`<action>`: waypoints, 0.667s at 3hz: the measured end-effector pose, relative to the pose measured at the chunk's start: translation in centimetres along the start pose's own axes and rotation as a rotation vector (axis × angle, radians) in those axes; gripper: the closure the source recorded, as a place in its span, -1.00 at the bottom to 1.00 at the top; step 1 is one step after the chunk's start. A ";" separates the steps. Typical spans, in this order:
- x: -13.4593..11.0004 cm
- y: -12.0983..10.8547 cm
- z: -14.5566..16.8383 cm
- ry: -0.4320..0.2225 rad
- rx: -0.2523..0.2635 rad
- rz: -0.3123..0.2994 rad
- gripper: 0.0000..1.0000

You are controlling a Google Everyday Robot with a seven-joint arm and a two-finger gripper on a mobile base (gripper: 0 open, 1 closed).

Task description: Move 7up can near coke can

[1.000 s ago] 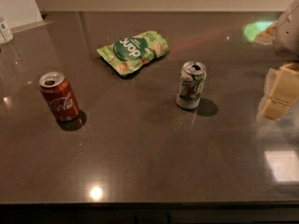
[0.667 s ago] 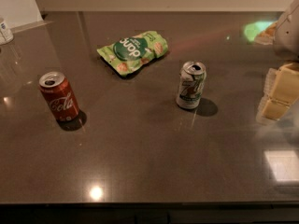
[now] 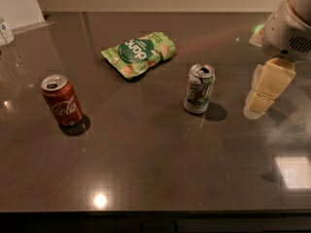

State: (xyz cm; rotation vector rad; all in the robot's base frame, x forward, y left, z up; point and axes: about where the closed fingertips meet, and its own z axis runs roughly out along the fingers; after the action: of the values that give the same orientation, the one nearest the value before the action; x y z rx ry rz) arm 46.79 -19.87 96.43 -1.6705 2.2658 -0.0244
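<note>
The 7up can (image 3: 199,89) is silver-white with green and red markings and stands upright right of the table's middle. The coke can (image 3: 61,100) is red and stands upright at the left, far from the 7up can. My gripper (image 3: 265,91) hangs down from the arm's white wrist (image 3: 286,25) at the right. It is well above the table top, about a can's width to the right of the 7up can, and touches nothing.
A green snack pouch (image 3: 138,53) lies flat behind and between the two cans. A clear bottle (image 3: 5,31) stands at the far left edge. The dark glossy table (image 3: 155,159) ends at a front edge near the bottom of the view.
My gripper and wrist have moved left, closer to the 7up can. The cans and the pouch have not moved.
</note>
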 end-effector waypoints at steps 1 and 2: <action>-1.2 -1.3 1.8 -0.047 0.003 0.059 -1.00; -2.5 -2.1 3.8 -0.111 0.004 0.107 -1.00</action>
State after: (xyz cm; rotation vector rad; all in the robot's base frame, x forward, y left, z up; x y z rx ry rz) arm 50.39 -17.57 93.90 -1.5075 2.2667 0.0864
